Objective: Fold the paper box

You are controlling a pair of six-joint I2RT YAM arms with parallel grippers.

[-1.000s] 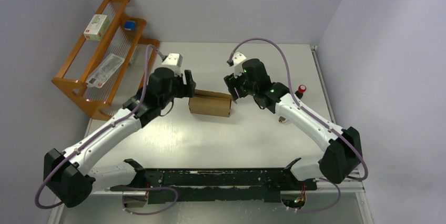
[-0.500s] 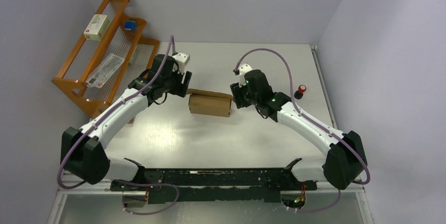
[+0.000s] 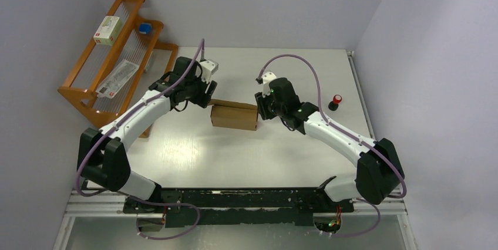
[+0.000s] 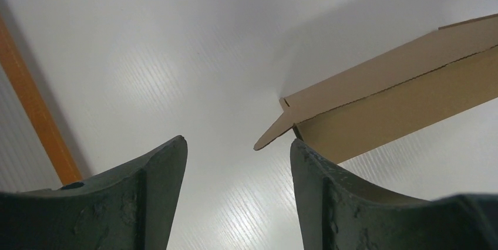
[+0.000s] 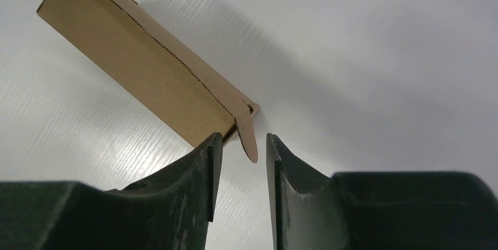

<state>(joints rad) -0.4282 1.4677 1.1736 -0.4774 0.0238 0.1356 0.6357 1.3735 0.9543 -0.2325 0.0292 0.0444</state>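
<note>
1. Over the last second the left arm drew back, and the left gripper (image 3: 207,96) moved down and slightly left, off the left end of the paper box (image 3: 235,116). The right gripper (image 3: 260,108) moved down beside the box's right end. The box itself stayed put.
2. The paper box was plain brown cardboard, a low closed rectangle lying flat at the centre of the tabletop (image 3: 235,156). A small end flap (image 4: 271,134) splayed out at its left end, and another flap (image 5: 249,139) hung loose at its right.
3. The left gripper had its fingers (image 4: 157,171) wide apart and held nothing, with the box's left corner just beyond them.
4. The right gripper had its fingers (image 5: 207,155) only narrowly apart. The loose right flap sat in the gap, not visibly pinched.
5. Bare tabletop lay below the box in the top view, down to the arm bases.
6. A wooden rack (image 3: 82,94) stood at the upper left, and a small red-capped object (image 3: 336,101) to the right.
</note>
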